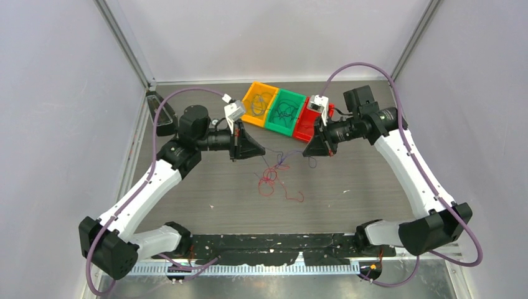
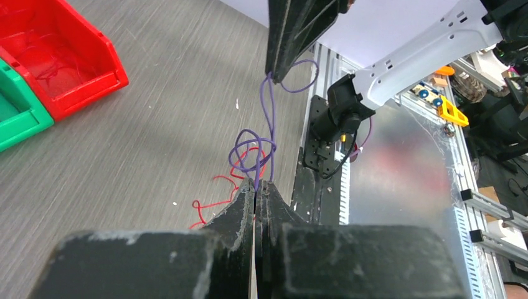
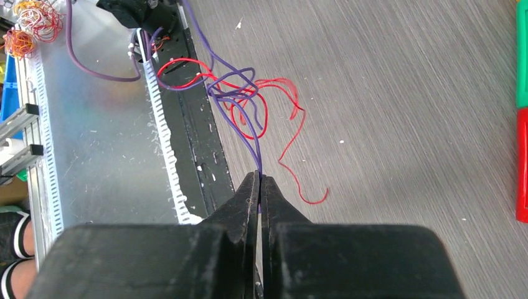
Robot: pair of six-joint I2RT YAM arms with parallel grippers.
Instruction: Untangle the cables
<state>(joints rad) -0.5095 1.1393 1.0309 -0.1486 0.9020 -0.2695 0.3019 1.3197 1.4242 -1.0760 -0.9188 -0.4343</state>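
A: Strands, how many?
B: One purple cable point(image 2: 269, 112) stretched between my left jaws and right jaws, both pinching it tight. The red cable point(image 3: 292, 168) hangs tangled through it onto the tabletop point(image 1: 373, 187); whether one or two, unclear. Only overhead shows all three bins point(image 1: 279, 128).

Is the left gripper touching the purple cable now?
Touching. The left wrist view shows the purple cable running straight into the closed fingertips of the left gripper, pinched there.
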